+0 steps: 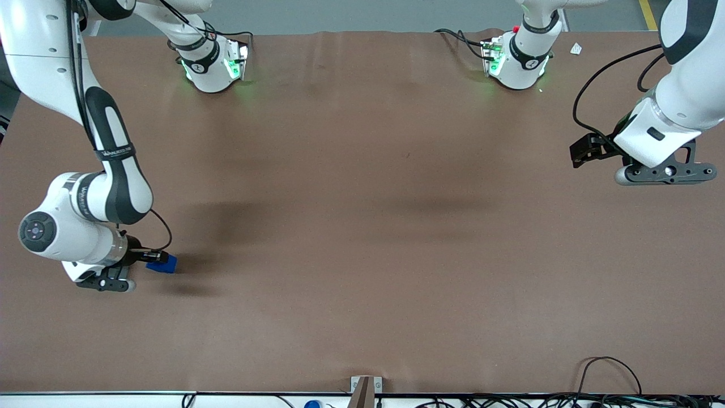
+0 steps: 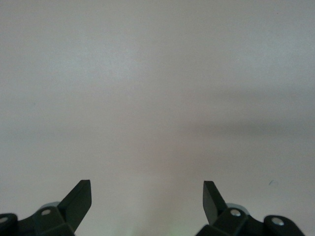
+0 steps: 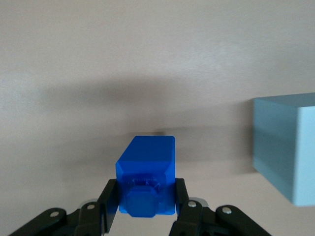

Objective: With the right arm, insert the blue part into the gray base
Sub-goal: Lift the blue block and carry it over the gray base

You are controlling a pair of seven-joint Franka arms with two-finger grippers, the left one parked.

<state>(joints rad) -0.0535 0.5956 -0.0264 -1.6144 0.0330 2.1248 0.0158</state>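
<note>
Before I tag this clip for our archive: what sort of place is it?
Probably a robotics lab bench: arms bolted to a brown-covered table, loose cables at its edge, and the gripper holding the blue part above it.

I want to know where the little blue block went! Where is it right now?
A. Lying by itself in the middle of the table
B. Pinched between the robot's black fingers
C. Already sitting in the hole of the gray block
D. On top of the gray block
B: the right wrist view shows the gripper closed on the blue part, one finger on each side, with the gray base sitting apart beside it.
</note>
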